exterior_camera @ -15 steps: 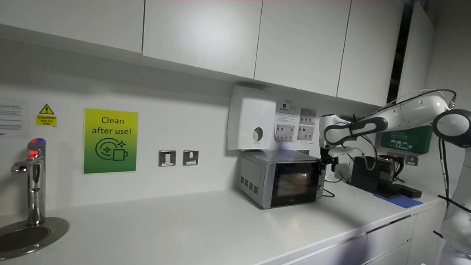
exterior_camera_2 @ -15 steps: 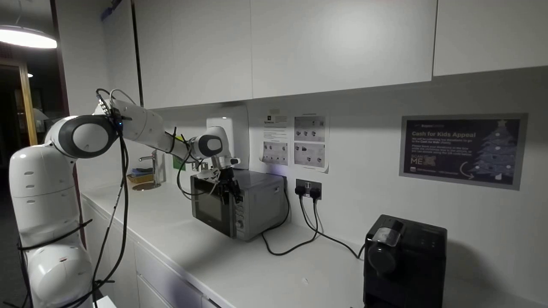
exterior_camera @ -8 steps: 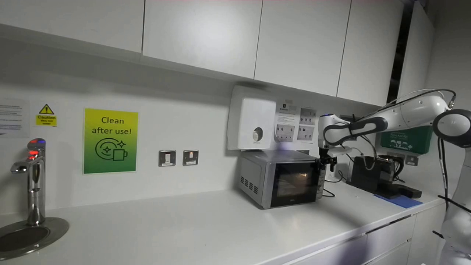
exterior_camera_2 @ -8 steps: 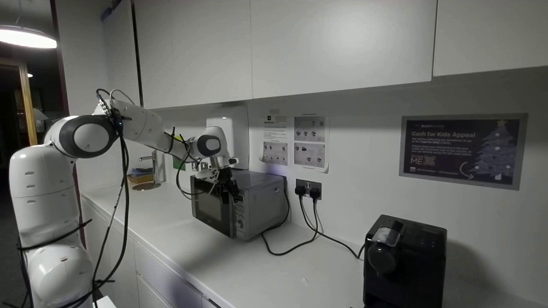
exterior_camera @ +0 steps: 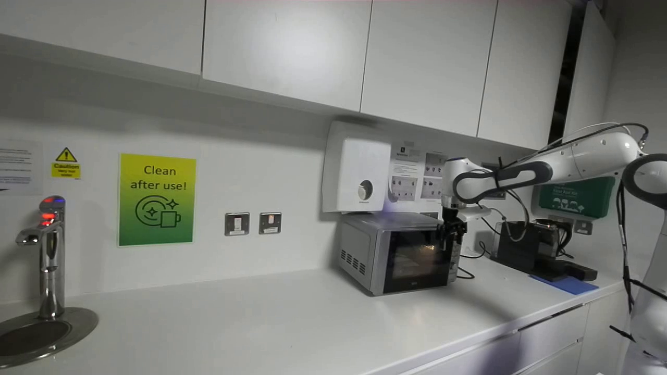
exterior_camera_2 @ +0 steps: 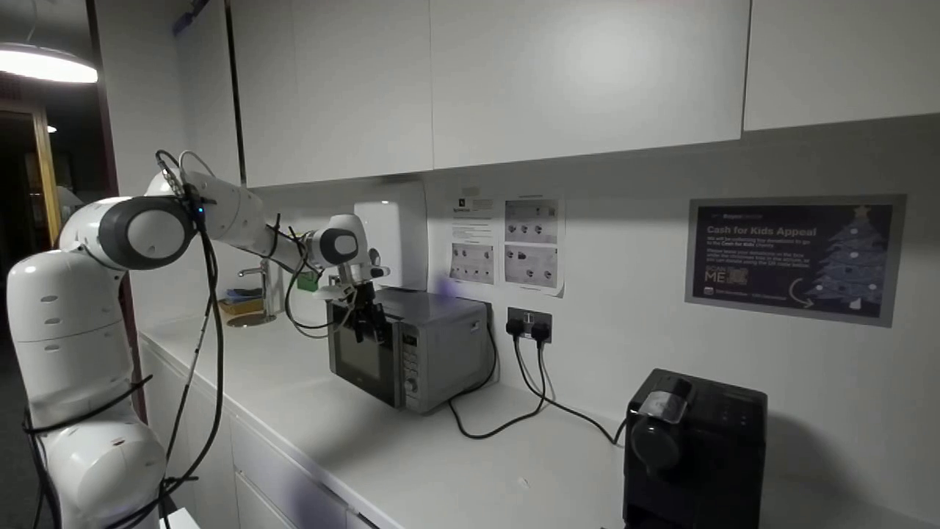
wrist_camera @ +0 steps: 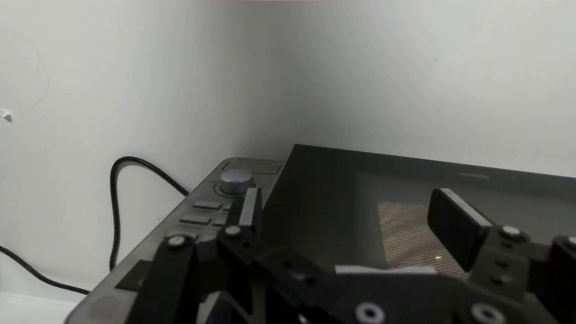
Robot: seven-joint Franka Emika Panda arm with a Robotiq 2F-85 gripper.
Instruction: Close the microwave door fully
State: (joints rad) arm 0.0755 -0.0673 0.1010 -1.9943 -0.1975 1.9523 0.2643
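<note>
Door [exterior_camera: 417, 264] on microwave [exterior_camera: 379, 258] front, right of centre in exterior view: probably light, stiff, slick; push along edge nearest knob [wrist_camera: 236, 181]. Gripper [wrist_camera: 348, 198] low in wrist view: wide apart, empty.

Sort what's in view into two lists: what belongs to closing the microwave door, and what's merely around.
Part of the job:
microwave door
microwave
pincer, its fingers apart

Merely around:
chrome tap
white wall-mounted box
"Clean after use!" sign
green first-aid box
black appliance
blue mat
</note>
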